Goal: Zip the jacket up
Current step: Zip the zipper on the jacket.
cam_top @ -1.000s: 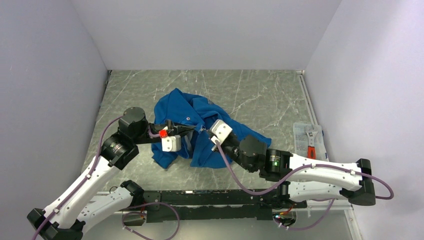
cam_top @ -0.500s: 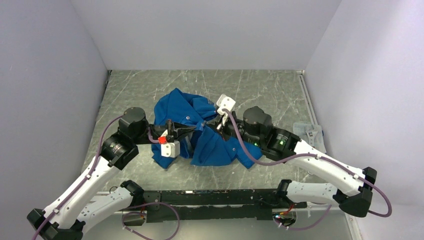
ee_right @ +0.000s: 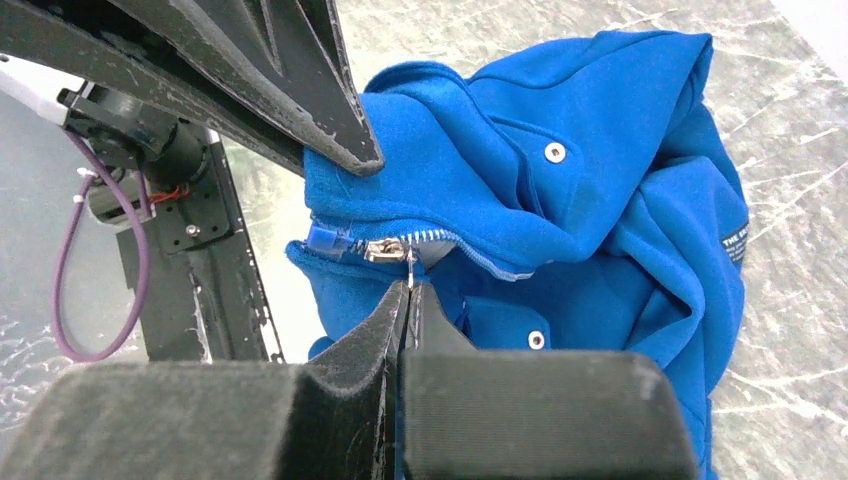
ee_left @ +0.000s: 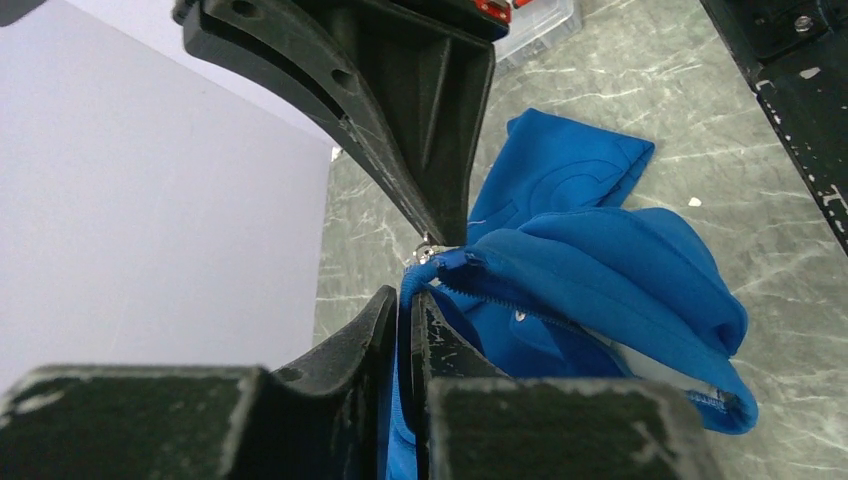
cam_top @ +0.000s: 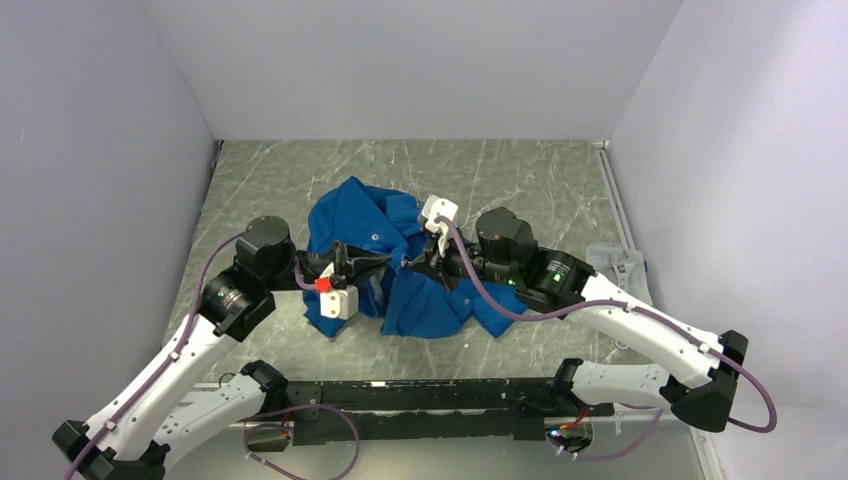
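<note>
Right wrist view: the zipper pull [ee_right: 408, 268] was seen pinched between the fully closed fingers of the right gripper [ee_right: 409, 292], directly below the silver slider [ee_right: 384, 250], which sat near the bottom end of the zipper teeth. The step in hand was judged to be the start of the pull itself: the slider appeared seated at the foot of the zip, with almost all of the track not yet closed. The left gripper [ee_left: 403, 300] was nearly closed, with a fold of blue hem caught in the narrow gap between its fingers, just beside the slider, so the base of the zip was anchored. The jacket [cam_top: 430, 305] lay bunched in the middle of the table [cam_top: 520, 170], between the two grippers, and was lifted slightly where it was gripped. For the next move, a steady draw of the pull along the teeth, away from the left gripper, was thought to be needed, with the hem held taut. The crumpled cloth ahead could be expected to snag the slider unless the track was straightened.
</note>
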`<state>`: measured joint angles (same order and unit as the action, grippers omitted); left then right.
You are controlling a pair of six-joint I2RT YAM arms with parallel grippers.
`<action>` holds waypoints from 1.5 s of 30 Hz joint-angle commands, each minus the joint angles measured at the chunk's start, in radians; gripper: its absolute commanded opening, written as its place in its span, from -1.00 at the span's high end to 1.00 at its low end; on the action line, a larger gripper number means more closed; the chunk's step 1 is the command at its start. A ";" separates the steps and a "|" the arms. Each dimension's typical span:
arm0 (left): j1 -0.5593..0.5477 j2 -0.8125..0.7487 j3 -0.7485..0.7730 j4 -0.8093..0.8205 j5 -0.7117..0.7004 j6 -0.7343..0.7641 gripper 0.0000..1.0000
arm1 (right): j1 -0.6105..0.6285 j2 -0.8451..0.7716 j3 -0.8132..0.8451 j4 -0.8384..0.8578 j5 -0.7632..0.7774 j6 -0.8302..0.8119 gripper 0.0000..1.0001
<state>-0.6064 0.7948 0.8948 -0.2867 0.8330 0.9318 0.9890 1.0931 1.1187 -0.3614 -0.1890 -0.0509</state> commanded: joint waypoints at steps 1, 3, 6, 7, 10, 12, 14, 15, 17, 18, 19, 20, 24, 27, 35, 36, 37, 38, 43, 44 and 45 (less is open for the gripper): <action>-0.010 0.002 0.042 -0.047 0.017 0.061 0.66 | -0.003 -0.019 0.017 0.037 -0.036 0.025 1.00; -0.019 0.003 0.040 -0.075 0.013 0.102 0.64 | -0.003 -0.023 0.013 0.041 -0.036 0.029 1.00; -0.033 0.000 0.025 -0.075 -0.011 0.132 0.61 | -0.003 -0.027 0.004 0.044 -0.036 0.034 1.00; -0.037 0.001 0.024 -0.072 -0.017 0.135 0.61 | -0.003 -0.028 0.002 0.044 -0.036 0.035 1.00; -0.049 0.006 0.025 -0.077 -0.030 0.150 0.45 | -0.003 -0.030 -0.003 0.046 -0.038 0.040 1.00; -0.060 0.010 0.027 -0.086 -0.040 0.163 0.47 | -0.003 -0.034 -0.005 0.045 -0.037 0.040 1.00; -0.076 0.013 0.028 -0.085 -0.055 0.164 0.46 | -0.003 -0.037 -0.009 0.045 -0.038 0.042 1.00; -0.082 0.015 0.029 -0.086 -0.059 0.167 0.45 | -0.003 -0.038 -0.010 0.047 -0.037 0.043 1.00; -0.092 0.015 0.030 -0.094 -0.062 0.179 0.48 | -0.003 -0.037 -0.012 0.045 -0.034 0.042 1.00; -0.095 0.015 0.031 -0.098 -0.064 0.183 0.54 | -0.003 -0.038 -0.013 0.045 -0.032 0.042 1.00; -0.097 0.015 0.032 -0.108 -0.061 0.195 0.60 | -0.004 -0.039 -0.014 0.045 -0.031 0.042 1.00; -0.100 0.015 0.034 -0.121 -0.055 0.209 0.61 | -0.004 -0.039 -0.014 0.045 -0.030 0.042 1.00; -0.125 0.013 0.027 -0.131 -0.046 0.224 0.62 | -0.006 -0.045 -0.016 0.047 -0.023 0.043 1.00; -0.143 0.019 0.032 -0.138 -0.060 0.243 1.00 | -0.011 -0.047 -0.015 0.040 -0.021 0.046 1.00; -0.146 0.008 0.053 -0.180 -0.008 0.326 1.00 | -0.074 -0.026 -0.027 0.025 -0.058 0.077 1.00; -0.147 0.007 0.057 -0.190 -0.005 0.338 1.00 | -0.083 -0.022 -0.025 0.022 -0.069 0.077 1.00; -0.147 0.007 0.061 -0.194 -0.002 0.340 1.00 | -0.088 -0.018 -0.022 0.017 -0.073 0.075 1.00; -0.147 0.009 0.067 -0.201 0.000 0.347 1.00 | -0.091 -0.013 -0.016 0.010 -0.072 0.072 1.00; -0.146 0.009 0.082 -0.201 0.035 0.343 1.00 | -0.095 0.006 -0.005 -0.003 -0.054 0.065 1.00; -0.147 0.009 0.083 -0.199 0.040 0.342 1.00 | -0.094 0.011 -0.004 -0.002 -0.049 0.064 1.00; -0.147 0.011 0.085 -0.196 0.043 0.341 1.00 | -0.094 0.019 -0.001 -0.005 -0.045 0.064 1.00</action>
<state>-0.7433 0.8143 0.9279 -0.4847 0.7811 1.2613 0.9112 1.0927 1.0874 -0.3744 -0.2749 0.0124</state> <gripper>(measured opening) 0.016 0.009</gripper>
